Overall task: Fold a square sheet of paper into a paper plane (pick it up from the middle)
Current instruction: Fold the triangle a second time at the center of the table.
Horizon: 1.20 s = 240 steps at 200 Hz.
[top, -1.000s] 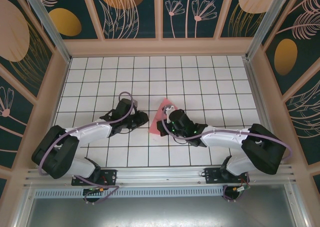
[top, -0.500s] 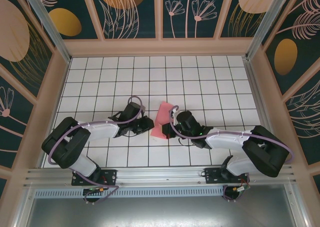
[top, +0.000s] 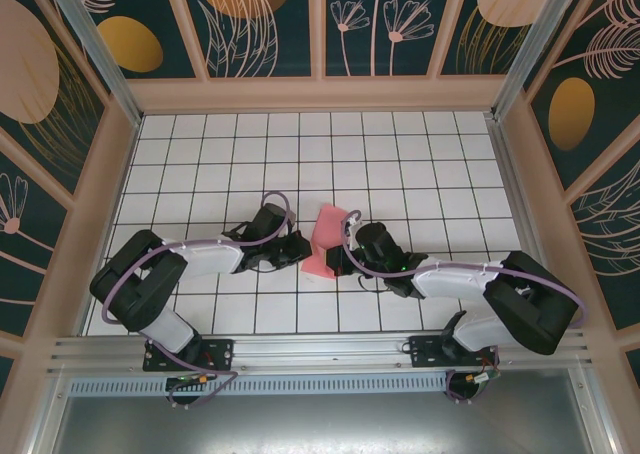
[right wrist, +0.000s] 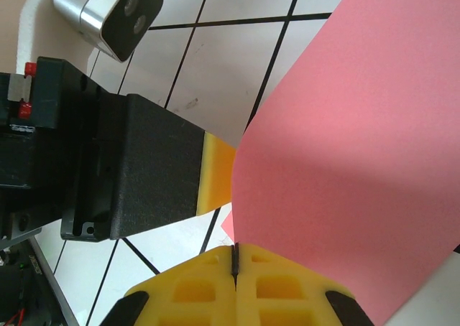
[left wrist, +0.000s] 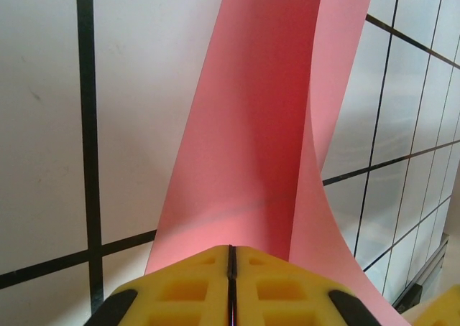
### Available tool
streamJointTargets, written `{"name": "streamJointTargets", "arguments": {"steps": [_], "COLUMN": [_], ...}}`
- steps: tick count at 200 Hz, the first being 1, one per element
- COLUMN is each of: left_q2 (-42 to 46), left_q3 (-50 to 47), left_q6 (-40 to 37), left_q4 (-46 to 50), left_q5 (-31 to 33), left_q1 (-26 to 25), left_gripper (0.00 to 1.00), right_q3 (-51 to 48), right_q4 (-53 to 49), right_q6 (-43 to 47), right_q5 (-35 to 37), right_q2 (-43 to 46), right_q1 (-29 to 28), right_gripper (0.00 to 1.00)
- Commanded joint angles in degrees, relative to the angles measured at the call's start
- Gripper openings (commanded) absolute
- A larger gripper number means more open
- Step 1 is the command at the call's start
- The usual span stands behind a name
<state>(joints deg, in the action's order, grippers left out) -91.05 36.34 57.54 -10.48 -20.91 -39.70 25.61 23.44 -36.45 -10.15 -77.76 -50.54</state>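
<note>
The overhead camera looks down on the whole surface (top: 200, 144); both wrist cameras closely face its pink sheet (top: 322, 242).

Far end of paper (left wrist: 244, 125) cropped; pinched edge unseen

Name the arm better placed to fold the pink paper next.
Left, likely: left jaws closing on the paper where its flap curls up, ready to carry it over; right jaws pin it alongside.

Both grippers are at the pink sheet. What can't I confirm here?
- Top external: square sheet of paper, near edge in view, left gripper and right gripper at its sides; creases too small.
- Left wrist: sheet runs off the top; fingers cover the pinch.
- Right wrist: sheet cut off at right.
</note>
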Motion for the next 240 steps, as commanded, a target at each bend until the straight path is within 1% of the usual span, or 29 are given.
{"name": "streamJointTargets", "arguments": {"steps": [1, 40, 61, 82, 122, 214, 240], "left_q2": [-1.21, -4.12, -4.58, -5.46, -6.4, -6.8, -6.85], "left_q3": [1.79, 2.66, 2.68, 2.92, 2.65, 3.73, 4.0], "left_q6": [0.7, 0.38, -0.08, -0.89, -1.85, -3.09, -3.29], "left_q4": [-0.39, -0.15, 1.23, 2.9, 4.17, 6.06, 6.35], "left_q5": [-1.29, -2.01, -0.56, 0.51, 1.78, 2.8, 2.8], "left_q1": [-0.89, -1.15, -1.09, -1.17, -1.14, -1.14, -1.16], "left_gripper": [0.08, 0.06, 0.05, 0.05, 0.04, 0.04, 0.04], "right_q3": [-0.73, -0.92, -0.61, 0.2, 1.74, 10.57, 11.21], "right_q4": [1.87, 1.87, 1.06, -2.47, -7.53, -17.25, -17.06], "right_q6": [-0.86, -0.99, -0.82, -0.64, 0.13, 5.63, 6.03], "right_q5": [0.21, 0.4, 0.57, 2.03, 1.89, 4.62, 4.53], "right_q2": [0.5, 0.38, 0.33, 0.0, -1.5, -10.27, -10.99], "right_q1": [0.52, 0.53, 0.62, 1.33, 4.34, 6.6, 6.6], "right_gripper": [0.0, 0.0, 0.0, 0.0, 0.0, 0.0, 0.0]}}
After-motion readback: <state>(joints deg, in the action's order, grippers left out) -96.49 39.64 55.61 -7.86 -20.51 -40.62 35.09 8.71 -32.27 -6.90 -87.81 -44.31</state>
